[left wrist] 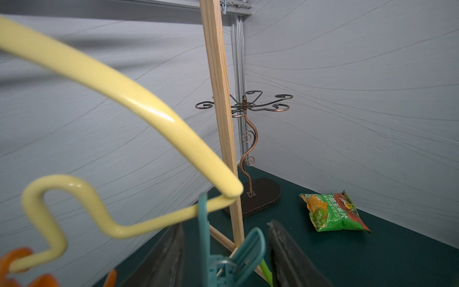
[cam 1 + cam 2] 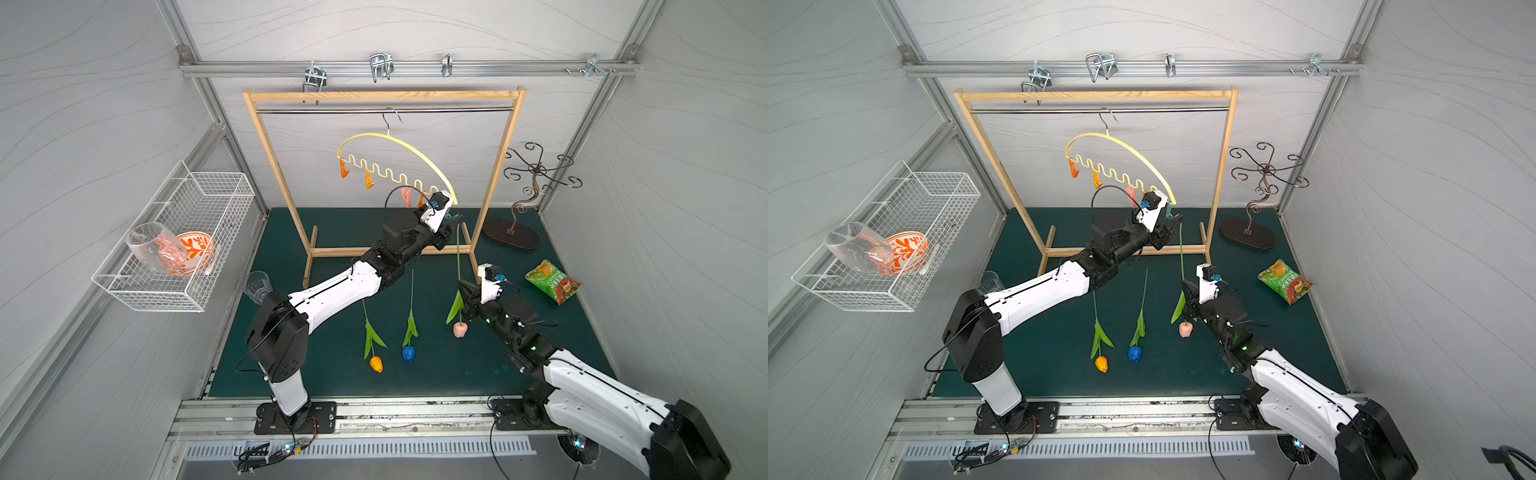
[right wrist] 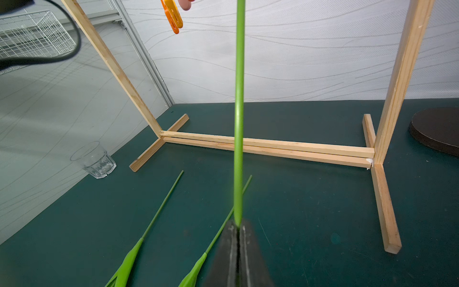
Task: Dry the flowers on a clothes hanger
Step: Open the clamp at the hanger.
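Observation:
The pale yellow clothes hanger (image 2: 399, 143) (image 2: 1121, 143) (image 1: 139, 99) hangs from the rack's rod. My left gripper (image 2: 451, 222) (image 1: 224, 226) is open at its right end. Its fingers stand on either side of a teal clothespin (image 1: 248, 246). My right gripper (image 2: 463, 286) (image 3: 238, 223) is shut on the pink flower's stem (image 3: 239, 99). It holds the stem upright, with the head (image 2: 460, 329) hanging below. The stem's tip reaches up beside the teal pin. The orange flower (image 2: 376, 364) and the blue flower (image 2: 408, 353) lie on the green mat.
The wooden rack (image 2: 382, 96) stands at the back. To its right are a curly metal stand (image 2: 536, 174) and a green snack bag (image 2: 552, 281). A glass tumbler (image 2: 257, 284) sits at the mat's left edge, under a wire basket (image 2: 174, 232) on the wall.

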